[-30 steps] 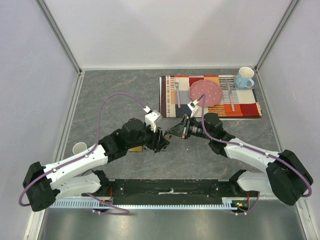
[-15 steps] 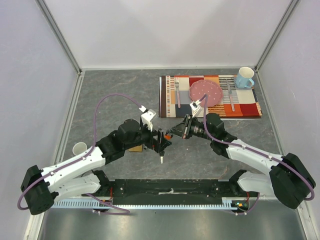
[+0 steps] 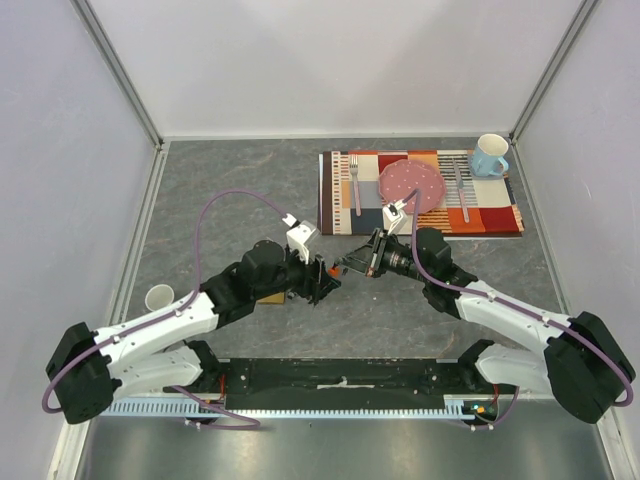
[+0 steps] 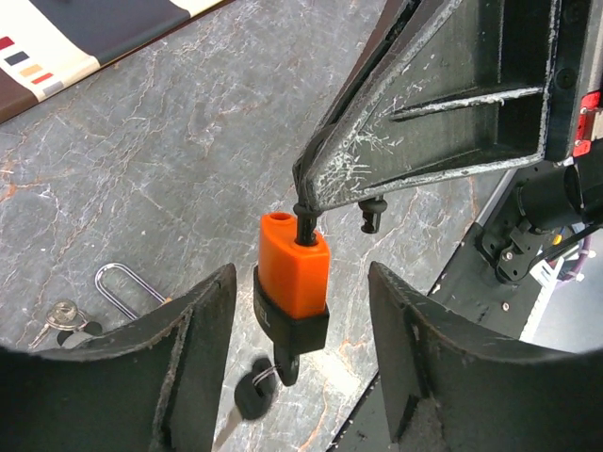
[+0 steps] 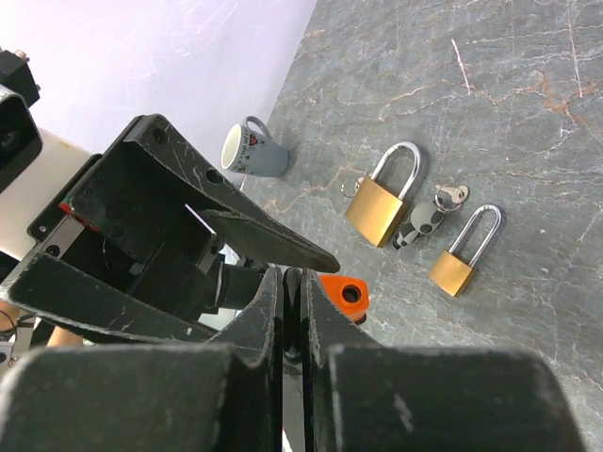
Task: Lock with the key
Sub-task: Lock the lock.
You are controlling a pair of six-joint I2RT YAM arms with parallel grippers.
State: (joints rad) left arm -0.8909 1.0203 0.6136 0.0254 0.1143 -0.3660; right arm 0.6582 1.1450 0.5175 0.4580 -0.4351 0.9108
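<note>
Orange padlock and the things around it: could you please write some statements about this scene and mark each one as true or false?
1. The orange padlock hangs between the open jaws of the left gripper, with a gap on each side. True.
2. The right gripper has its jaws shut on the padlock's shackle. True.
3. Both legs of the shackle sit in the orange body. False: one hole on top of the body is empty.
4. Three brass padlocks are in view. False: there are only two, a larger brass padlock and a smaller brass padlock.
5. A blue mug stands at the near left. False: the blue mug stands at the far right, by the corner of the placemat.
</note>
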